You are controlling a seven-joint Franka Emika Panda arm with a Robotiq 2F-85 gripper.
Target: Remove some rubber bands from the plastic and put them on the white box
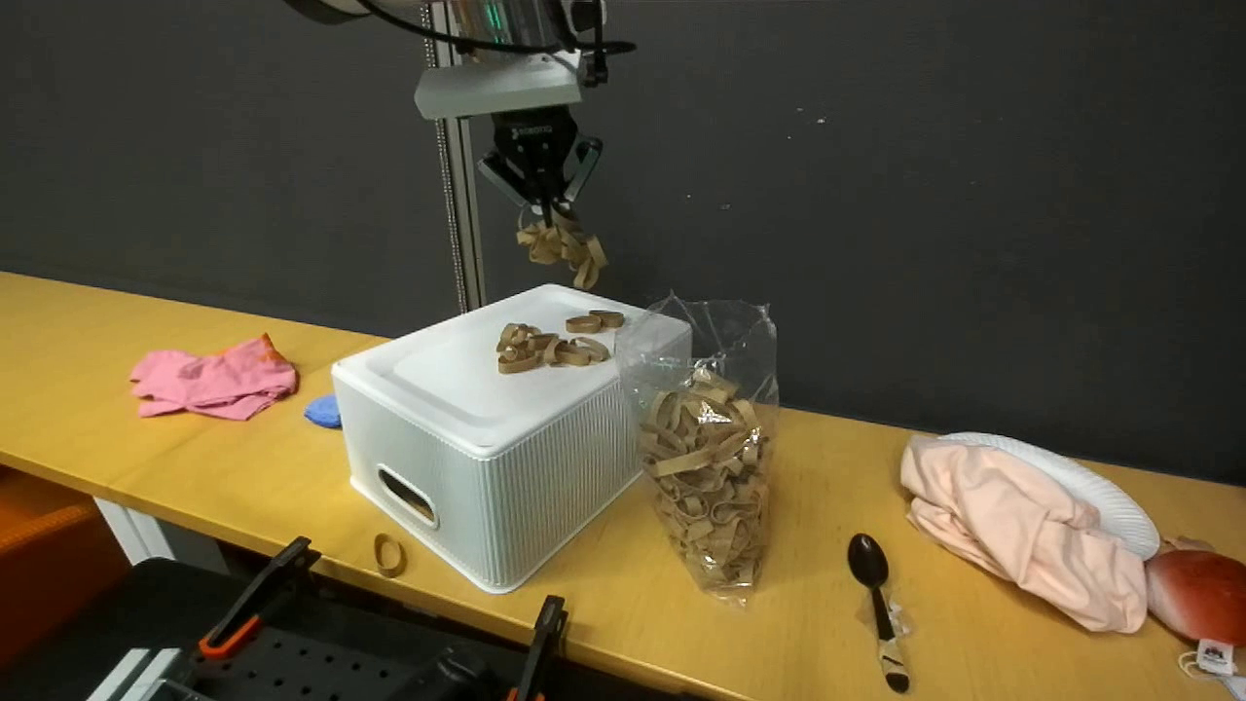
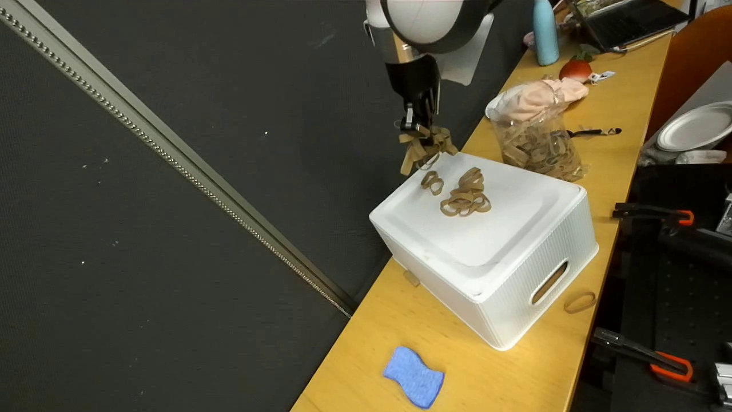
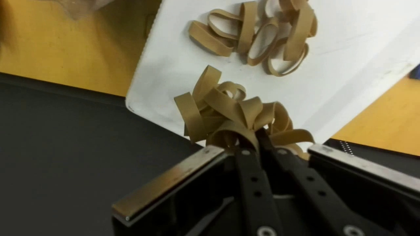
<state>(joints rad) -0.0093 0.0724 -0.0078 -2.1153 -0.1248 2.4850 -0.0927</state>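
Near the counter's [image 1: 813, 526] wall-side edge, one gripper [image 1: 548, 214] clamps apparently five-plus rubber bands [image 1: 572, 245] above one white box [image 1: 438, 380].

The rounded white arm [image 2: 424, 20] has dark trim [image 2: 434, 47] — a black cable [image 1: 467, 42] crosses its silvery wrist [image 1: 526, 21]. Beneath a pale, angular plate [image 1: 498, 90], the gripper [image 1: 548, 212] is black, its whitish lettering [image 1: 531, 130] too small to read surely. Round screws [image 3: 266, 231] and small holes [image 3: 310, 178] dot the fingers [image 3: 261, 209] — bare-metal strips [image 3: 169, 180] alongside.
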